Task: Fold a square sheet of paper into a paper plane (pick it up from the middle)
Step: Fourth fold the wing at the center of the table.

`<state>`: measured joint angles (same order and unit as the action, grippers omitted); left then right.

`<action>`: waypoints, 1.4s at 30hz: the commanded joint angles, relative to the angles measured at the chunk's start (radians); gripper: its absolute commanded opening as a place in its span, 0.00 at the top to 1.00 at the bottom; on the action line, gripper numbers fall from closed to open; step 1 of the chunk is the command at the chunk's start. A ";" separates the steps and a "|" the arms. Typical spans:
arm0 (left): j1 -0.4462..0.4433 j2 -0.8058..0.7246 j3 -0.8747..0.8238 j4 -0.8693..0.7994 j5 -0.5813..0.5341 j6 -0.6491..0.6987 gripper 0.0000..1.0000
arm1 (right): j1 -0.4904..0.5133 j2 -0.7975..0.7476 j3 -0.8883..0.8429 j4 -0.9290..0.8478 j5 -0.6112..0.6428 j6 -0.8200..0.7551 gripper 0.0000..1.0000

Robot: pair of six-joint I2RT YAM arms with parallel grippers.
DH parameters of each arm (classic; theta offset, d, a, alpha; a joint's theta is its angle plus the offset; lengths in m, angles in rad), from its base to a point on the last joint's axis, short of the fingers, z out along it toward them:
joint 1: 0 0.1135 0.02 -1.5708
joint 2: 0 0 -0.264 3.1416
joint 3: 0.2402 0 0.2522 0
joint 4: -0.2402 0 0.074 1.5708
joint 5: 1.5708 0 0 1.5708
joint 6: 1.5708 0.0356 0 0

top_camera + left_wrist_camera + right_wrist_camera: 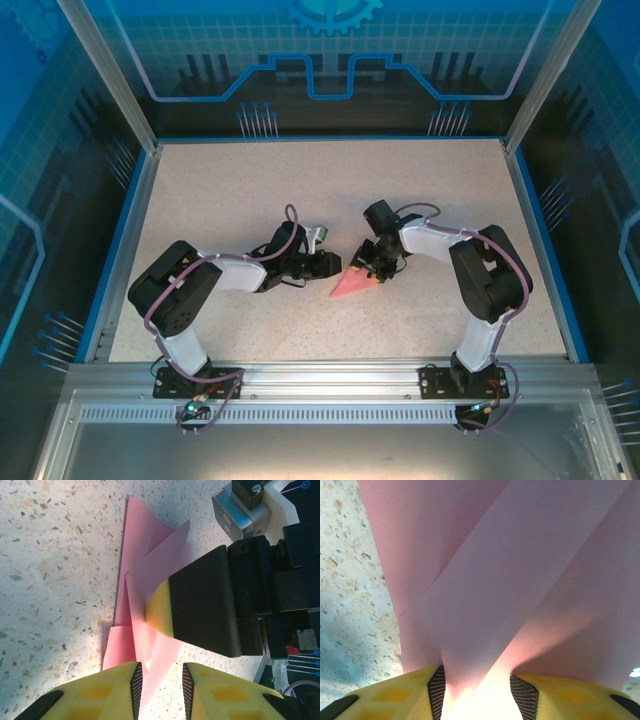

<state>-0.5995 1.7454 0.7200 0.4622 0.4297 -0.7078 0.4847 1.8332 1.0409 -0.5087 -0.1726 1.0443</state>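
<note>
The pink paper plane [350,286] lies mid-table as a narrow pointed triangle with its tip toward the near left. In the left wrist view the paper plane [145,545] has layered flaps, one raised. My left gripper [162,682] stands open at its near end; the paper runs along the left pad and bare table shows in the gap. My right gripper [372,270] comes in from the right, with one of its fingertips [160,607] resting on the folds. In the right wrist view the paper plane [495,570] funnels into my right gripper [477,692], touching both pads.
The speckled beige table [230,190] is bounded by a blue rim [122,235] and metal frame posts. Both arms bend inward, meeting at the centre. The left gripper [333,264] sits just left of the paper.
</note>
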 commanded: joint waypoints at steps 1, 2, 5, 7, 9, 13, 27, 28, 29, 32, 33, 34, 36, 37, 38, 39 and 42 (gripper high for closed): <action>-0.005 -0.012 -0.021 0.046 0.008 -0.001 0.68 | 0.018 0.182 -0.093 -0.078 0.130 0.011 0.52; -0.007 -0.012 -0.024 0.048 0.013 0.000 0.68 | 0.018 0.185 -0.093 -0.080 0.130 0.011 0.52; -0.019 -0.013 -0.022 0.049 0.030 0.010 0.68 | 0.018 0.200 -0.083 -0.085 0.127 0.010 0.51; -0.034 -0.012 -0.020 0.050 0.039 0.020 0.69 | 0.018 0.214 -0.078 -0.085 0.122 0.010 0.50; -0.045 -0.011 -0.016 0.046 0.040 0.026 0.69 | 0.018 0.221 -0.077 -0.085 0.119 0.011 0.49; -0.058 0.001 -0.010 0.041 0.043 0.030 0.69 | 0.018 0.233 -0.076 -0.085 0.121 0.016 0.48; -0.083 0.063 0.034 -0.052 0.030 0.056 0.70 | 0.016 0.261 -0.075 -0.079 0.113 0.033 0.46; -0.082 0.064 0.038 -0.066 0.016 0.058 0.70 | 0.016 0.262 -0.076 -0.079 0.113 0.033 0.46; -0.083 0.065 0.040 -0.071 0.009 0.059 0.70 | 0.016 0.262 -0.076 -0.079 0.113 0.033 0.46; -0.082 0.068 0.046 -0.097 -0.011 0.061 0.71 | 0.017 0.262 -0.077 -0.081 0.113 0.033 0.46; -0.082 0.070 0.049 -0.105 -0.017 0.063 0.71 | 0.017 0.262 -0.077 -0.080 0.113 0.033 0.46; -0.082 0.072 0.051 -0.114 -0.021 0.063 0.71 | 0.017 0.262 -0.077 -0.081 0.113 0.032 0.46; -0.083 0.075 0.054 -0.125 -0.028 0.063 0.72 | 0.016 0.262 -0.077 -0.080 0.112 0.031 0.46; -0.082 0.075 0.054 -0.126 -0.032 0.062 0.72 | 0.015 0.262 -0.076 -0.081 0.111 0.031 0.46; -0.082 0.077 0.056 -0.130 -0.034 0.061 0.72 | 0.015 0.262 -0.077 -0.081 0.112 0.031 0.46; -0.082 0.079 0.056 -0.132 -0.035 0.061 0.72 | 0.014 0.262 -0.077 -0.080 0.113 0.030 0.46; -0.083 0.087 0.061 -0.133 -0.029 0.058 0.72 | 0.015 0.264 -0.077 -0.080 0.113 0.029 0.46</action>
<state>-0.6773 1.8126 0.7589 0.3702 0.4149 -0.6731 0.4839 1.8729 1.0882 -0.5533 -0.1829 1.0733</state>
